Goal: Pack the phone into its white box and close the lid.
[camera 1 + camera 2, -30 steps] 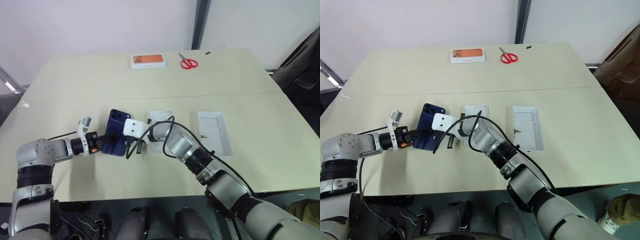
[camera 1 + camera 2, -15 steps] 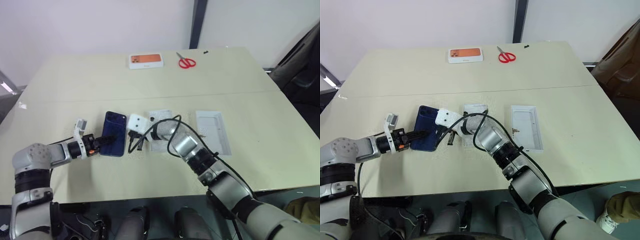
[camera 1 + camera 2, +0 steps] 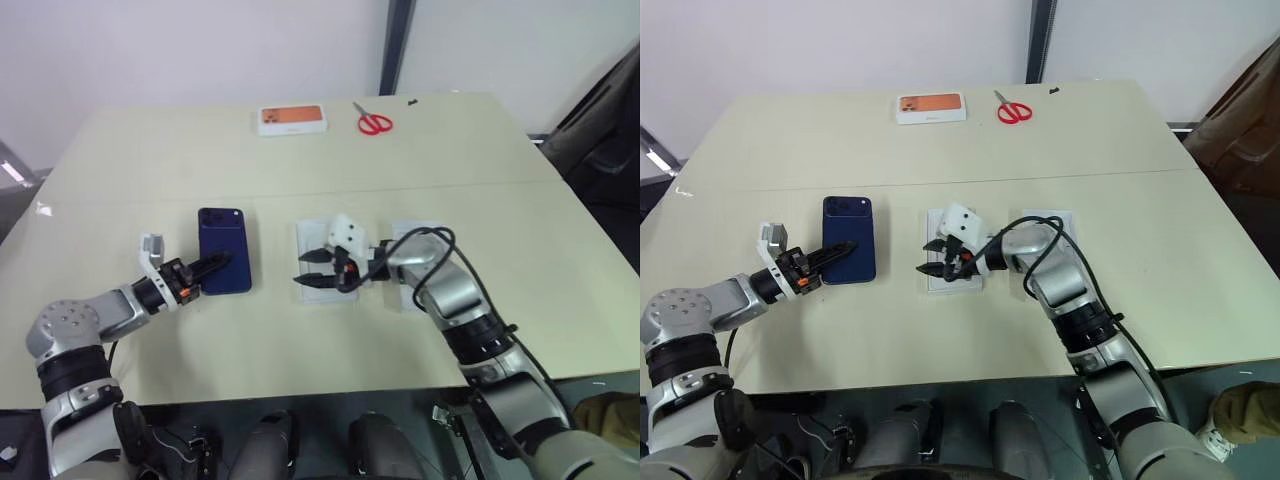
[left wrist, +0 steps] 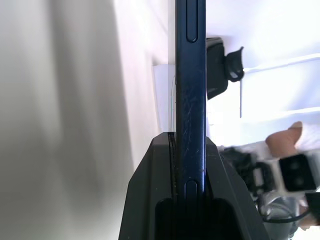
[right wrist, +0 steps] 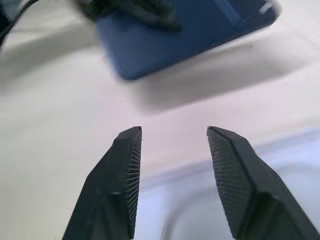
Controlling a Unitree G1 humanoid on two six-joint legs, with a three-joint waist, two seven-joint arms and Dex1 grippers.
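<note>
- The phone (image 3: 224,250) is off to the left of the table (image 3: 520,230), back side up, camera cluster at the far corner. In the right wrist view it appears as a blue slab with a shadow under it, so it looks lifted off the surface; whether any edge touches the table cannot be told.
- The left gripper (image 3: 215,265) is clamped on the phone's left long edge. The left wrist view shows the phone's thin edge (image 4: 190,100) squeezed between the two black fingers (image 4: 150,200), with a side button visible on the edge.
- The right gripper (image 3: 306,268) stands partly open and holds nothing; the right wrist view shows its two ribbed fingertips (image 5: 122,175) apart with bare table between them. It points toward the phone, well apart from it.
- The right gripper hovers over the white box (image 3: 318,240), which lies flat near the table's middle, right of the phone. Its interior is mostly hidden by the gripper and cable.
- The lid (image 3: 412,235) lies beside the white box, to its right, largely covered by the right arm; only its far edge shows.
- At the far edge of the table: a white box with an orange top (image 3: 292,120) and, near it to the right, red-handled scissors (image 3: 375,123).
- The phone is not in the white box; the lid is off.
</note>
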